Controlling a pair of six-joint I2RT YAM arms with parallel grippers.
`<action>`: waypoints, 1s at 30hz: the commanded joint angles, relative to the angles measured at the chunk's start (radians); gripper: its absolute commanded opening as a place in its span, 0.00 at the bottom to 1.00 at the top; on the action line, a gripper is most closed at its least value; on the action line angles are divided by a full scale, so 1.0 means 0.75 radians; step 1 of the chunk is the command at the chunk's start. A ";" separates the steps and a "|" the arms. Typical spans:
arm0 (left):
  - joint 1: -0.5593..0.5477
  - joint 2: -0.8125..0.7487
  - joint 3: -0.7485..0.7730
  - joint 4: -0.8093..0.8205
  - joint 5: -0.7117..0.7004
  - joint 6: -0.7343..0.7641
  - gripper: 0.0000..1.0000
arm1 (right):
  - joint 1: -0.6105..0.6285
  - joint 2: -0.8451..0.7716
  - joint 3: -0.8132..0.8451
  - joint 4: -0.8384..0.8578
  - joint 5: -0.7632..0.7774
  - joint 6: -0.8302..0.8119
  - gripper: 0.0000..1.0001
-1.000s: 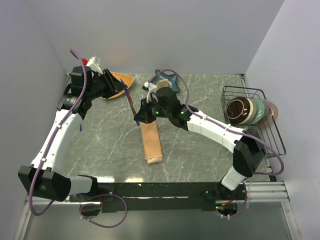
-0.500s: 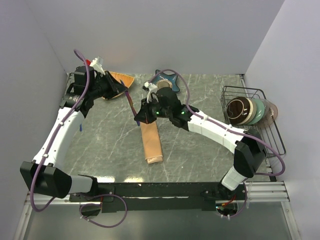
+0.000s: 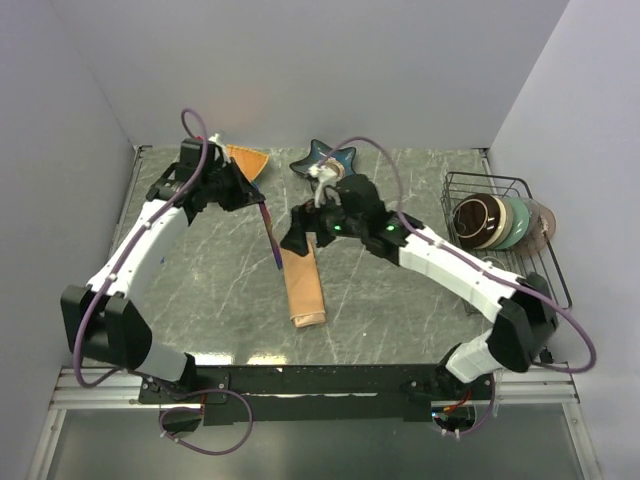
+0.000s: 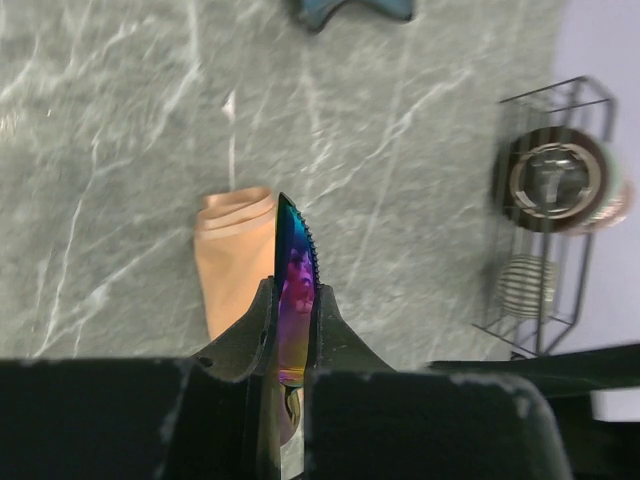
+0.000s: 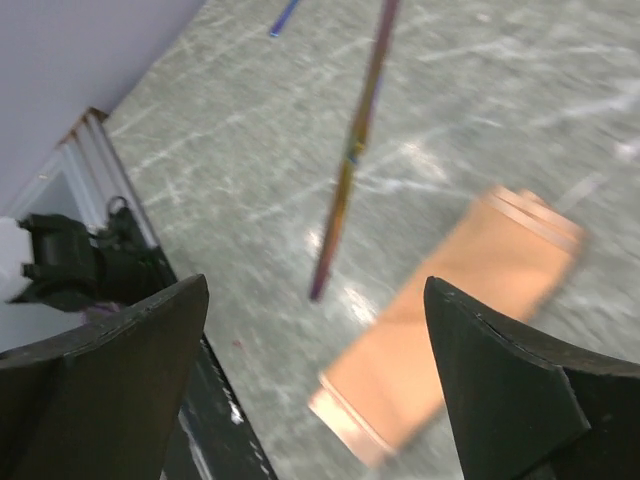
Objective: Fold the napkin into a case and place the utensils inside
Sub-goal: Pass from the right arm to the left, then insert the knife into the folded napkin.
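Counter (image 3: 200, 290): grey marbled slab is carrying everything between pale walls.
Napkin (image 3: 303, 285): is lying mid-counter as a narrow folded strip, long axis running near to far.
Right claw (image 3: 303, 238): is hovering over the strip's far end, fingers standing wide apart, gripping nothing.
Knife (image 3: 268, 232): is hanging just left of that far end, blade slanting down roughly along the strip's axis.
Left claw (image 3: 248, 194): is clamping the knife from the far left; likely the arm feeding it in.

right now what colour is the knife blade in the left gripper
The knife blade is iridescent, blue-green tip shading to purple-pink; clearest in the left wrist view.
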 commanded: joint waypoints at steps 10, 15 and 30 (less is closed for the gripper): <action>-0.114 0.306 0.163 -0.112 -0.220 -0.112 0.01 | -0.215 -0.364 -0.367 -0.186 0.086 -0.227 1.00; -0.145 0.462 0.265 -0.134 -0.257 -0.101 0.01 | -0.260 -0.423 -0.410 -0.204 0.106 -0.256 1.00; -0.192 0.623 0.302 -0.167 -0.358 -0.081 0.01 | -0.324 -0.446 -0.404 -0.200 0.110 -0.256 1.00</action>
